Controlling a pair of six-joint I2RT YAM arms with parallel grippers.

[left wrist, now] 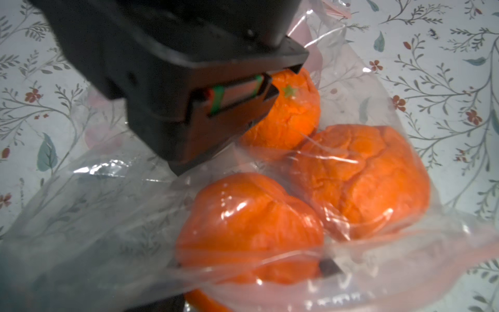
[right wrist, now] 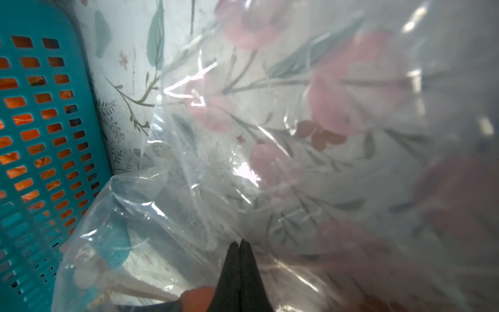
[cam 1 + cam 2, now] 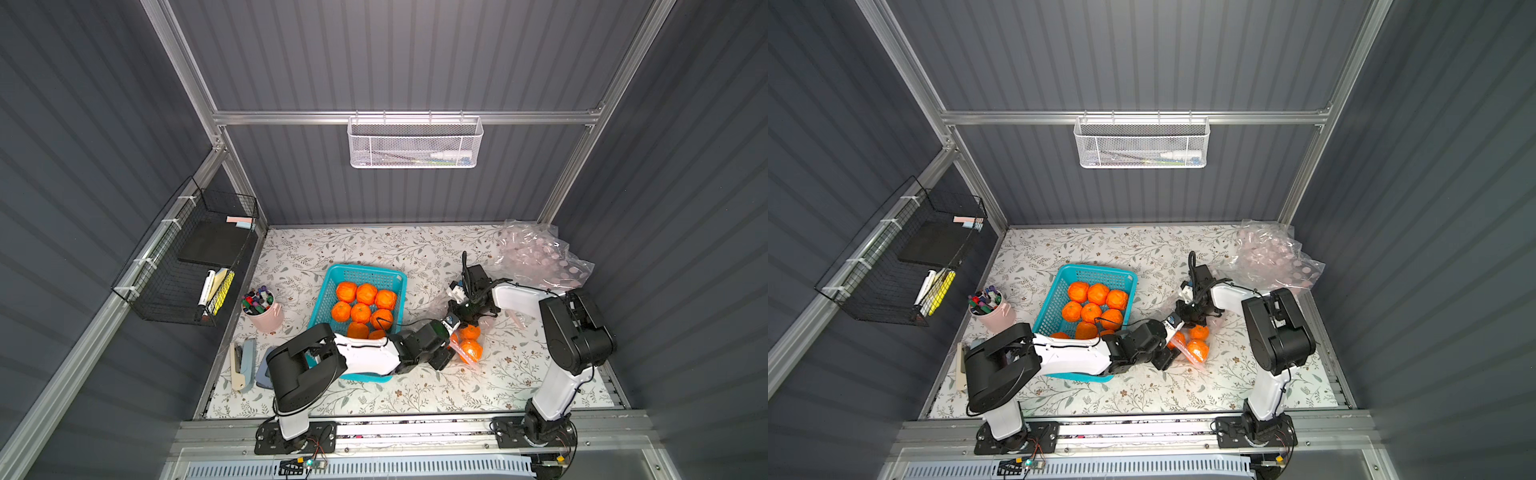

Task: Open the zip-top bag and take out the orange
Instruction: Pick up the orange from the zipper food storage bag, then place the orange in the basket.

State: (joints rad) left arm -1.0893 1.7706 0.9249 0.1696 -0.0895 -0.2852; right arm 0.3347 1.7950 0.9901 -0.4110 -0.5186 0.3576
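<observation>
Black wire rack (image 3: pixel 183 257) hangs on the wall at my far left, with a flat black thing and some white and yellow things in it. On the flowered table cover (image 3: pixel 374 399) below it lie a stapler (image 3: pixel 243 361) and a pink cup (image 3: pixel 266 313) full of markers. Next comes the teal basket (image 3: pixel 361 274), filled with loose oranges (image 3: pixel 360 311); my left forearm crosses its near end.

Just to the right of the basket lies the zip-top bag (image 3: pixel 478 363), clear plastic on the table. The left wrist view shows three oranges inside it: one with a green star mark (image 1: pixel 291 113), one beside it (image 1: pixel 359 178) and the nearest orange (image 1: pixel 248 229). My left gripper (image 3: pixel 452 348) is at the end of the bag nearest the basket. Its fingers (image 1: pixel 328 267) stand apart on either side of the nearest orange, seen through the film. I cannot tell whether they press on it or only surround it.

My right gripper (image 2: pixel 239 247) comes in from the far side, its fingertips clenched together on a fold of the bag's plastic, with that edge held low, close to the table. In the far right corner of the table a heap of crumpled clear plastic (image 3: pixel 540 257) with pink spots lies well apart from the bag.
</observation>
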